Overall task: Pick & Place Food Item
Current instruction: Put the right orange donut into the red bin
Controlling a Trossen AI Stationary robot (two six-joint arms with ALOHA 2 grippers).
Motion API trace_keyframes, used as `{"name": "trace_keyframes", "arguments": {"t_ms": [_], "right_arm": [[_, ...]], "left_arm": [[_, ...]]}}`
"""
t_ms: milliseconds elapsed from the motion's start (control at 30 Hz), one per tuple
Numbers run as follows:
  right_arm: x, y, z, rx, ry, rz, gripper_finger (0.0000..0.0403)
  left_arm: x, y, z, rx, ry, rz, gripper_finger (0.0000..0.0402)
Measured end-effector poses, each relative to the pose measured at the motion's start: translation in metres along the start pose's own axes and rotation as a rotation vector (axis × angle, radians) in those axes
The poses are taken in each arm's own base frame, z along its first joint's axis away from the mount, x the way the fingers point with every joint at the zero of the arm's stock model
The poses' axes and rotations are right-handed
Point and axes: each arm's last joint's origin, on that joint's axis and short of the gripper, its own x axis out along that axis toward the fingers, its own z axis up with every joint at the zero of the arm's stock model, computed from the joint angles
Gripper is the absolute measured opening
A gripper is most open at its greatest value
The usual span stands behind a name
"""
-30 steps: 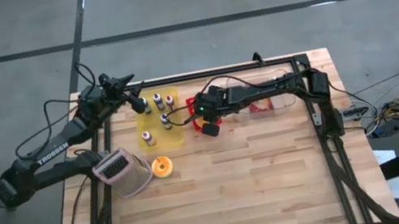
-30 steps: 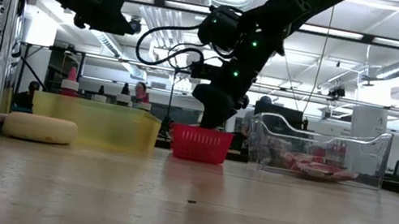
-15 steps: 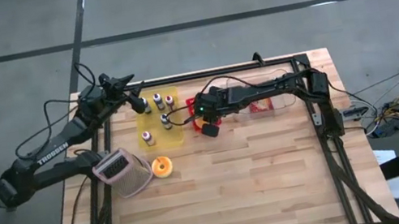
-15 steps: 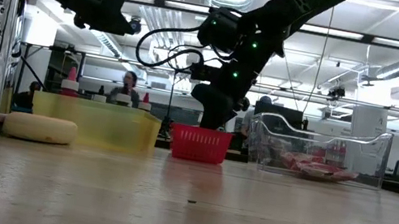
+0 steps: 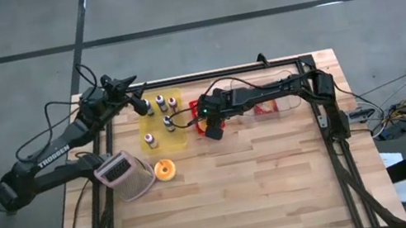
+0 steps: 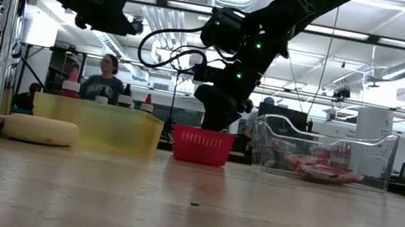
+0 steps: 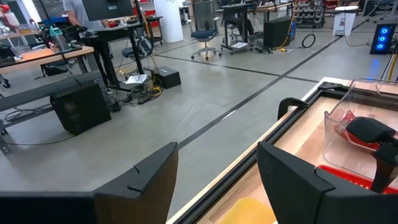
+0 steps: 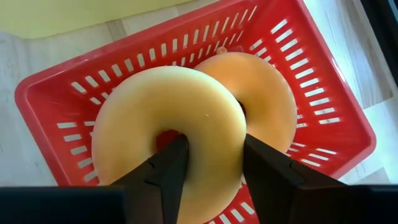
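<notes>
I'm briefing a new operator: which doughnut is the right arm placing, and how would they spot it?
Find the red basket beside the yellow tray. Two doughnuts lie inside; it is the paler one, in the right end effector, overlapping a browner doughnut.

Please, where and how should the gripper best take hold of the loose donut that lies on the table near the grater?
The donut lies flat beside the grater, hole facing up. Probably best to come straight down from above and pinch one side of the ring, one finger in the hole and one outside. The side away from the grater looks freest. The right gripper straddles a donut ring in just this way in the red basket.
</notes>
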Motion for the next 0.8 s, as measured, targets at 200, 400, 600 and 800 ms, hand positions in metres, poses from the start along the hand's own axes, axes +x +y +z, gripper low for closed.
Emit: {"name": "trace_keyframes", "arguments": {"t_ms": [200, 400, 600, 800], "right_arm": [[0.0, 0.0, 0.0, 0.005, 0.0, 0.0, 0.0192], [0.0, 0.0, 0.0, 0.006, -0.002, -0.001, 0.0216], [0.0, 0.0, 0.001, 0.004, -0.006, -0.022, 0.0215], [-0.01, -0.001, 0.011, 0.004, -0.043, -0.066, 0.0215]], "left_arm": [[0.0, 0.0, 0.0, 0.0, 0.0, 0.0, 0.0223], [0.0, 0.0, 0.0, 0.0, 0.0, 0.001, 0.0223], [0.0, 0.0, 0.0, 0.0, 0.0, 0.0, 0.0223], [0.0, 0.0, 0.0, 0.0, 0.0, 0.0, 0.0223]]}}
